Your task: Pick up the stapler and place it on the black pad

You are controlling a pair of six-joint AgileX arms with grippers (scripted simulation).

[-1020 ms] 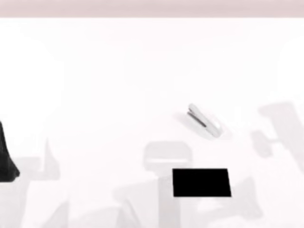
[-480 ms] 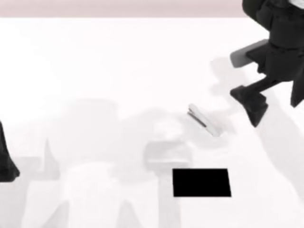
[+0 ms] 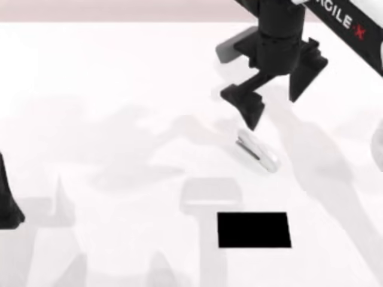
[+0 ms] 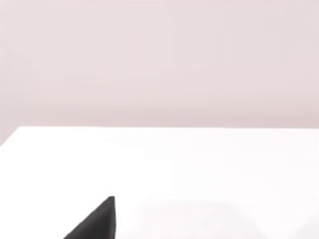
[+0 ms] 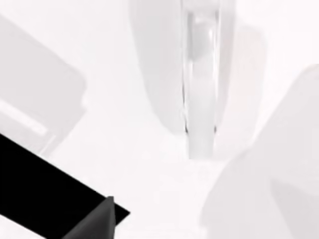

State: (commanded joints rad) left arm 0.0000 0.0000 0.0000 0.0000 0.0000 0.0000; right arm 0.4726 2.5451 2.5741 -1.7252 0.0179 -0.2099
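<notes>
The white stapler (image 3: 257, 150) lies slantwise on the table right of centre, and in the right wrist view the stapler (image 5: 201, 89) shows lengthwise. The black pad (image 3: 254, 230) lies flat nearer the front edge, below the stapler; a corner of the black pad (image 5: 40, 189) shows in the right wrist view. My right gripper (image 3: 274, 110) hangs open just behind the stapler, holding nothing. One of its fingertips (image 5: 102, 221) shows in its wrist view, apart from the stapler. My left arm (image 3: 8, 200) is parked at the left edge, one fingertip (image 4: 99, 221) showing in its wrist view.
The right arm's black link (image 3: 335, 21) reaches in from the back right corner. Pale grey shadows lie across the white tabletop (image 3: 119, 89). The table's far edge (image 4: 159, 127) meets a plain pinkish wall.
My right arm has swung in from the right, from out of view to above and just behind the stapler. Stapler, pad and left arm have not moved.
</notes>
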